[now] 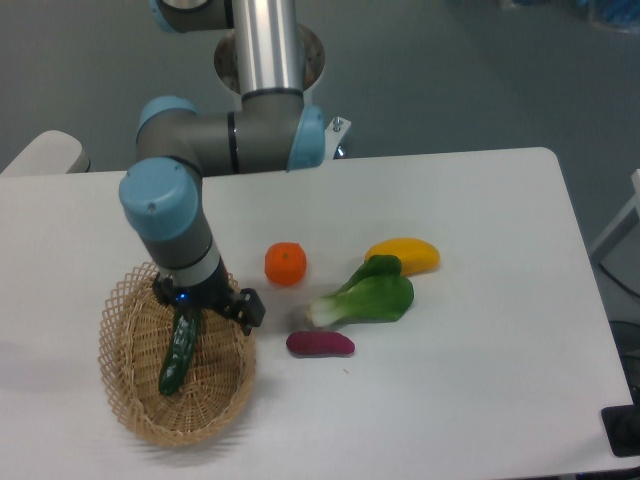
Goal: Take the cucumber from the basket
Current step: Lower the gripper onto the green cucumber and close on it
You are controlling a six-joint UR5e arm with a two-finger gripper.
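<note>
Arm: the grey-and-blue robot arm reaches down from the top of the view to the left side of the white table [480, 300], its wrist over the basket.
Gripper: the gripper [205, 308] hangs above the upper half of the basket — one dark finger shows at its right near the rim; the other shows at its left, so it is wide open and has hold of nothing.
Cucumber: the cucumber [177, 355] lies lengthwise in the basket, dark green and glossy; its upper end sits right under the gripper, its lower end points toward the near rim.
Basket: the basket [130, 400] is oval tan wicker, at the table's left front.
Other items — to the basket's right: an orange [285, 264], a leafy bok choy [368, 298], a purple vegetable [320, 344] and a yellow vegetable [405, 255].
</note>
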